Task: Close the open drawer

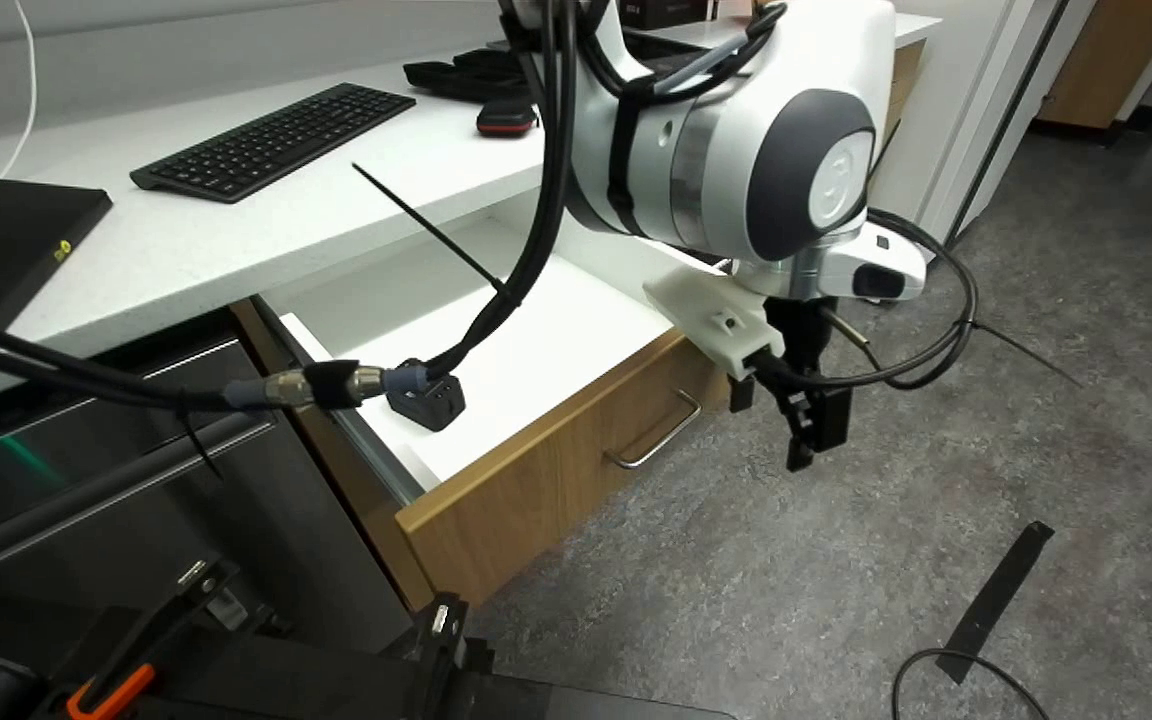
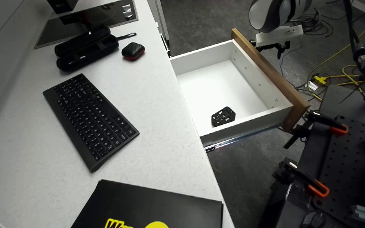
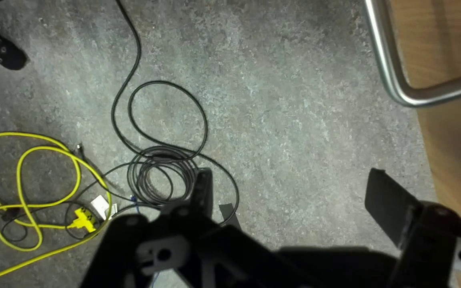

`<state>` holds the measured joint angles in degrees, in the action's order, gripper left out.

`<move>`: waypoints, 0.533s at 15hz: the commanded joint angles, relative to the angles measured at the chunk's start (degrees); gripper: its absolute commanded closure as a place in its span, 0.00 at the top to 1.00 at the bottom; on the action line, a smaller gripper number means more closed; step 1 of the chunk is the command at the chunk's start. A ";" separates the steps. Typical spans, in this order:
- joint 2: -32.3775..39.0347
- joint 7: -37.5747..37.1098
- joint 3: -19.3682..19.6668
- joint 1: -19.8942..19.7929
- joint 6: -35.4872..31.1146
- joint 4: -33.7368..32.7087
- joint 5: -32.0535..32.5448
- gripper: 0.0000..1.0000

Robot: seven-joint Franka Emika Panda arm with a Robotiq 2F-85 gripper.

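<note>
Now, at half past nine from the open drawer (image 1: 526, 380) in an exterior view, a flat, yellow-printed black box (image 1: 26, 230) is spotted on the white counter (image 1: 286, 215); a dark-fronted unit (image 1: 266, 510) is glimpsed at eight o'clock. Along to half past ten, where a black keyboard (image 1: 276, 140) is laid out. Centre dial, the drawer itself is drawn out from beneath the counter, its white inside exposed, and a small black block (image 1: 436, 402) is carried within, towards eight. Up at twelve, a red-trimmed case (image 1: 506, 117) is set on the counter. Across towards four, a slim silver handle (image 1: 664, 438) is mounted on the tan wood front (image 1: 526, 490). Between one and two, the white arm (image 1: 706, 190) is picked out, and from it the gripper (image 1: 771, 428) is hung, pointed downward, just past three, near the front's far end! In the wrist view, its fingers (image 3: 388, 206) are parted wide, grey floor (image 3: 294, 160) being seen between them; whether the wood is touched cannot be told. Finally, out beyond at four, a black strip (image 1: 996, 600) is laid on the same floor.
</note>
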<state>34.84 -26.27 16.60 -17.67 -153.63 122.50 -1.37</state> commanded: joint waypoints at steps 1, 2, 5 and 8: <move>-1.98 6.54 -5.26 -0.37 5.12 -2.08 -7.28 1.00; -2.29 8.01 -6.48 0.17 6.51 -2.31 -8.24 1.00; -1.15 10.77 -10.40 2.17 13.98 -5.30 -9.93 1.00; 2.45 10.22 -12.57 4.87 20.41 -11.10 -9.98 1.00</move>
<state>34.05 -17.61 5.66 -15.54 -140.08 117.14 -8.80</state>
